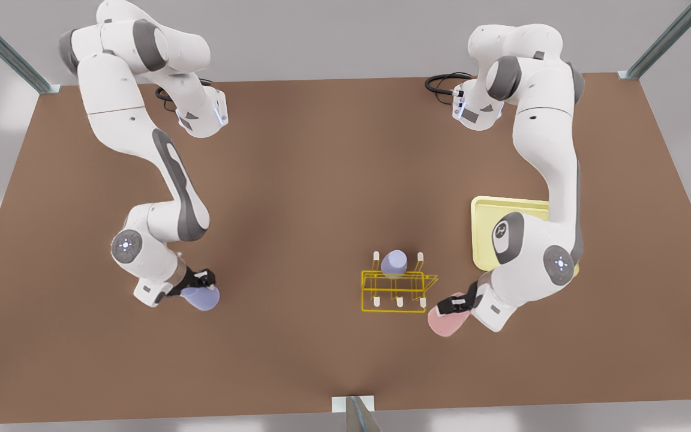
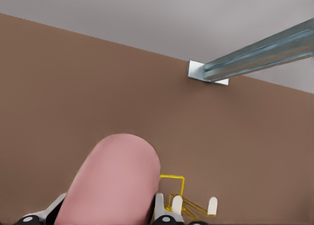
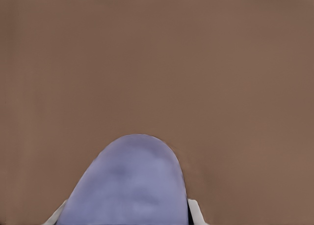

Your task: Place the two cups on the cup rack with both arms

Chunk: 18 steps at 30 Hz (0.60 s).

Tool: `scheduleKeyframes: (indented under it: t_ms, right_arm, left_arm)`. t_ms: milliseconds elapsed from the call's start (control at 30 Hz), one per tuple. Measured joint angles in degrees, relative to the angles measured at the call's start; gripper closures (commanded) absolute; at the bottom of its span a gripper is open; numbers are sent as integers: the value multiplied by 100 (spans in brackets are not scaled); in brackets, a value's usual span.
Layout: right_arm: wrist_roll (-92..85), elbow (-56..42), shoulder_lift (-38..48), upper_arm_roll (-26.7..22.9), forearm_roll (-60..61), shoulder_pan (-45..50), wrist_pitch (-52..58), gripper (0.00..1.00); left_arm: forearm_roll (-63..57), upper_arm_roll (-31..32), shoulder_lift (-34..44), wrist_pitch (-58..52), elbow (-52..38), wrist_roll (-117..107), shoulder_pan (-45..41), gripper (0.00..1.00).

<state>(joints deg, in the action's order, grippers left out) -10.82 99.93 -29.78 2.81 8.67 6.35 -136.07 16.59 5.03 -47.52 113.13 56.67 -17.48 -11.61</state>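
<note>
The pink cup [image 1: 446, 323] is gripped tilted by the left gripper [image 1: 457, 305], just at the cup rack's [image 1: 394, 291] four o'clock (another lavender tumbler [image 1: 393, 263] sits on the rack). The lavender cup [image 1: 201, 297], clamped in the right gripper [image 1: 198, 283], is held over open worktop [image 1: 297, 198] at nine o'clock.

My brown desk [image 1: 321, 198] carries the yellow cup rack [image 1: 394, 291]. A pale-yellow tray [image 1: 504, 210] lies near the rack, toward the front view's right.

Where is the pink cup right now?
The pink cup is held in the left gripper, toward the front view's right, just beside the yellow cup rack and not on a peg.
</note>
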Motion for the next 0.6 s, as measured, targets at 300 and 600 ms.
scheduleKeyframes:
  t_ms: [300,600]
  right_arm:
    - [171,-2831,-1271,19,1490,1087,880,19]
    - [553,-4535,-2596,831,2034,1115,1244,19]
  left_arm:
    - [71,127,-86,-785,-3,-318,-79,19]
    - [74,203,-181,-723,14,-480,-88,0]
